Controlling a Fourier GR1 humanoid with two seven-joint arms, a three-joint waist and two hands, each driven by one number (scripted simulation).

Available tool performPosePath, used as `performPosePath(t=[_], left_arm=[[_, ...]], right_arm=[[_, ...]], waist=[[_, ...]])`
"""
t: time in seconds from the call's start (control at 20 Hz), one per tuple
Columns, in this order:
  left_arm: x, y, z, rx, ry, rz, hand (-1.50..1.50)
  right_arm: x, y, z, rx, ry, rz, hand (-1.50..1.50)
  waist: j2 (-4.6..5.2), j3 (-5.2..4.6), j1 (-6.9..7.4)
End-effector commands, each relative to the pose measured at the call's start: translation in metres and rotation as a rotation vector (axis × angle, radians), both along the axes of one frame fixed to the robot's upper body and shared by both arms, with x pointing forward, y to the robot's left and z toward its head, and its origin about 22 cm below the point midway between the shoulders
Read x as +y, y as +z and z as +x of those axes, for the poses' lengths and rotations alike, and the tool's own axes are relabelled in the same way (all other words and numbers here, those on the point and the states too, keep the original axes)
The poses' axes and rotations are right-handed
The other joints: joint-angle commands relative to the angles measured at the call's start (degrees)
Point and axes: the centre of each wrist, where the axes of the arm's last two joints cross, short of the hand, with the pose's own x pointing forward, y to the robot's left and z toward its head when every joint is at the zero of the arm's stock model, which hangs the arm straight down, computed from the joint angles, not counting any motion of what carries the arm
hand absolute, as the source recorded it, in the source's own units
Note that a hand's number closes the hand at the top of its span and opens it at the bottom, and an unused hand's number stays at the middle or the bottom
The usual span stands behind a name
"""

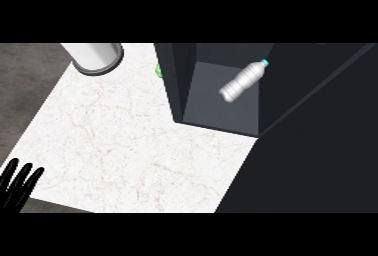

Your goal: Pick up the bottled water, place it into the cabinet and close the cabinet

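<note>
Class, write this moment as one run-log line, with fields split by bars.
bottle: inside cabinet, tilted | cabinet door: open | left hand: open, resting at lower left | right hand: not in view

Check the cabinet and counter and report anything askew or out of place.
The bottled water sits tilted inside the open cabinet, blue cap up and to the right, not upright. A green thing peeks from behind the cabinet's left wall, mostly hidden. The left hand rests open at the lower left edge.
</note>
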Motion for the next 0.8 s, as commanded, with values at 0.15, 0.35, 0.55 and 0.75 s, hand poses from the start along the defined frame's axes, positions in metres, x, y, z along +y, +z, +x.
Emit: performPosePath(t=[0.15,0.35,0.55,0.75], left_arm=[[0.002,0.007,0.006,-0.027,-0.027,-0.015,-1.5],[0.012,0.007,0.003,-0.013,-0.025,-0.005,-1.5],[0.014,0.009,0.006,-0.027,0.003,-0.009,-1.5],[0.021,0.012,0.006,-0.015,-0.002,-0.006,-1.5]], right_arm=[[0.028,-0.008,0.021,0.154,-0.057,0.062,1.5],[0.043,-0.013,0.05,0.25,-0.075,0.107,1.5],[0.065,-0.015,0.075,0.35,-0.078,0.19,1.5],[0.072,-0.019,0.1,0.442,0.002,0.181,1.5]], waist=[[0.51,0.1,0.31],[0.51,0.26,1.26],[0.31,0.51,0.26],[0.46,0.68,-0.08]])
